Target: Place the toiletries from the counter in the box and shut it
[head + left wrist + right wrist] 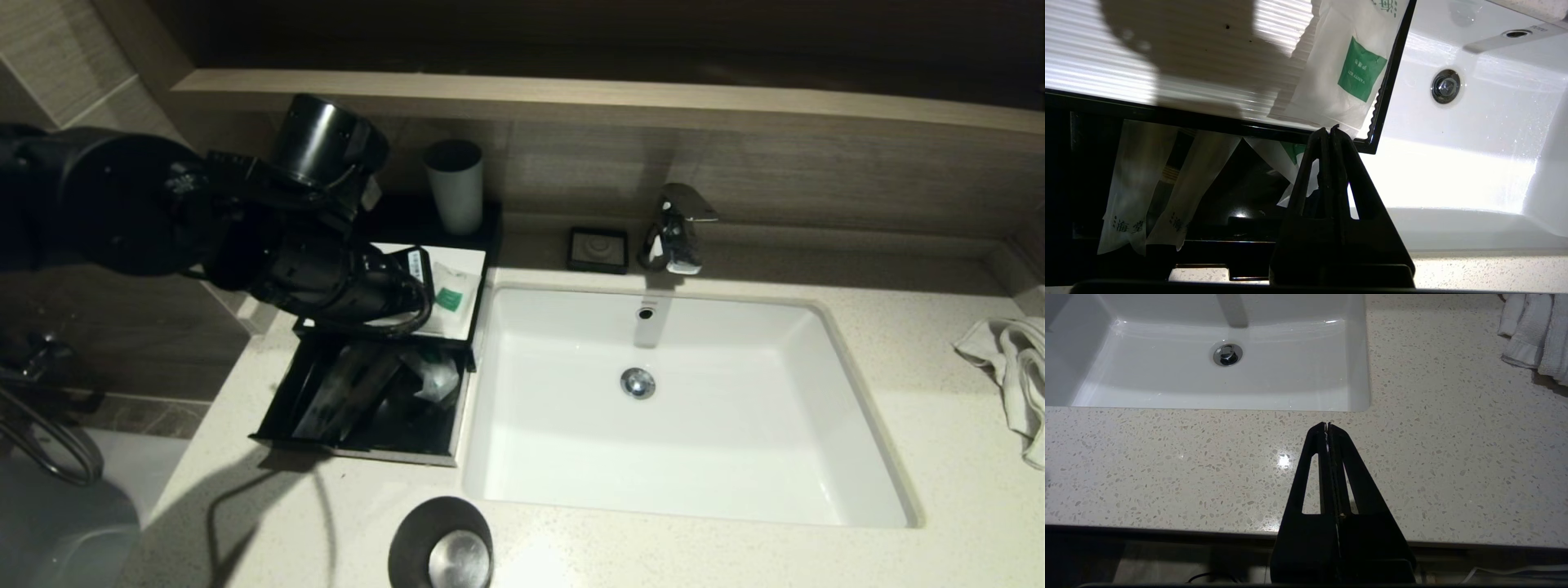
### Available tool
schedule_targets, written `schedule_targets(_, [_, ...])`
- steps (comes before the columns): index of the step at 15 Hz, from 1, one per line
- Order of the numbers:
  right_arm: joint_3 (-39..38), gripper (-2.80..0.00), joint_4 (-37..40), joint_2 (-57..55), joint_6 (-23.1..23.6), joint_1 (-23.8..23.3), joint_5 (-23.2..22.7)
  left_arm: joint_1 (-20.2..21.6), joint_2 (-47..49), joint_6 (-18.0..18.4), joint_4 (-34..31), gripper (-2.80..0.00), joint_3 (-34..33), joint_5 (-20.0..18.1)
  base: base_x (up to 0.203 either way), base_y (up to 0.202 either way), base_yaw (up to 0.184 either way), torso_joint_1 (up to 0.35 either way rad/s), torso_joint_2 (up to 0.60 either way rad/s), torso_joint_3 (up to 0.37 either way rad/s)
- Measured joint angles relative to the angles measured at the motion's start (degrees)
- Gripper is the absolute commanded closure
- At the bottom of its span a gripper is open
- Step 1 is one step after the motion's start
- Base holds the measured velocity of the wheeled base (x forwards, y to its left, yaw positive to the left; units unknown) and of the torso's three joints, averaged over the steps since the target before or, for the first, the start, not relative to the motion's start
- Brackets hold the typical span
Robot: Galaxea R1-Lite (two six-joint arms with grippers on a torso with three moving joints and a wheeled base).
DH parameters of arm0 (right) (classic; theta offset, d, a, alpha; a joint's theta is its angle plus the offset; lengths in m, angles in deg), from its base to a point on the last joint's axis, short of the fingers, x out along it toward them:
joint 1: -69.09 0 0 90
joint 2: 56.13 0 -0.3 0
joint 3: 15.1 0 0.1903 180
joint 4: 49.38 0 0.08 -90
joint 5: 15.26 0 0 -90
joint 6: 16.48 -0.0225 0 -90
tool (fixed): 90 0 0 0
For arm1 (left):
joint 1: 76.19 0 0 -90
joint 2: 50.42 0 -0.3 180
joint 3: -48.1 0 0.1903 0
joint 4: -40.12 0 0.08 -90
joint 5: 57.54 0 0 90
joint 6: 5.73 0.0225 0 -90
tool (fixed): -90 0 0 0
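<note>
One small sachet (pixel 1349 77) lies on the box (pixel 384 445) top's sink-side edge, three others in the open drawer. Left gripper (pixel 1329 130) hovers at that corner, jaws pressed together, empty. Risk: a nudge slides it into the sink (pixel 816 457). Right gripper (pixel 1327 425) parked, closed.

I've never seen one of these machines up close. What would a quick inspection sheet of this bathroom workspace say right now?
Surface: cream speckled stone counter with white inset sink.
Job's things: flat black box, drawer pulled open; two long translucent sachets and one small one inside; one small green-labelled sachet lies on the white top panel.
Clutter: grey cup, black square soap dish, white towel, round black-and-metal object.
Grippers: left gripper shut, empty, at the box's front corner; right gripper shut, empty, above bare counter.
Cables: black cable on left arm.
Surroundings: chrome tap, wood-look wall.
</note>
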Motion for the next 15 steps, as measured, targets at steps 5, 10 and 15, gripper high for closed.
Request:
schedule_targets(5, [0.0, 0.0, 0.0, 0.0, 0.0, 0.0, 0.0, 0.0, -0.4, 0.0, 0.0, -2.8, -0.1, 0.0, 0.0, 0.0, 0.0, 0.0, 0.0, 0.0])
schedule_targets(10, [0.0, 0.0, 0.0, 0.0, 0.0, 0.0, 0.0, 0.1, 0.3, 0.0, 0.9, -2.8, -0.1, 0.0, 0.0, 0.0, 0.0, 0.0, 0.0, 0.0])
schedule_targets(15, [0.0, 0.0, 0.0, 0.0, 0.0, 0.0, 0.0, 0.2, 1.6, 0.0, 1.7, -2.8, 0.0, 0.0, 0.0, 0.0, 0.0, 0.0, 0.0, 0.0])
